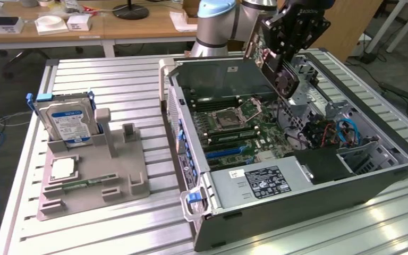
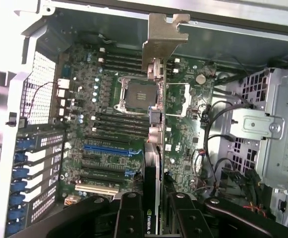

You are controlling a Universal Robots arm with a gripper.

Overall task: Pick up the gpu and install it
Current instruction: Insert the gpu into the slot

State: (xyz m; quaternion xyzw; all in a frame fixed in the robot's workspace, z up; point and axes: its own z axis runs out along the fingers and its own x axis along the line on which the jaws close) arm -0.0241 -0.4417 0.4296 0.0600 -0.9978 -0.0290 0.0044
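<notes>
Fingers [image 2: 130,214] of the gripper [image 2: 152,208] pinched the gpu [image 2: 153,158], edge-on over the motherboard [image 2: 109,99] in the wrist view, seemingly clear of the case [image 1: 289,212] walls in the exterior view.

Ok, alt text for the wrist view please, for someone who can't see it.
The claw grips the gpu edge-on, silver bracket at its far end, hovering over the motherboard inside the open computer case. A CPU socket and a blue slot show on the board.
</notes>
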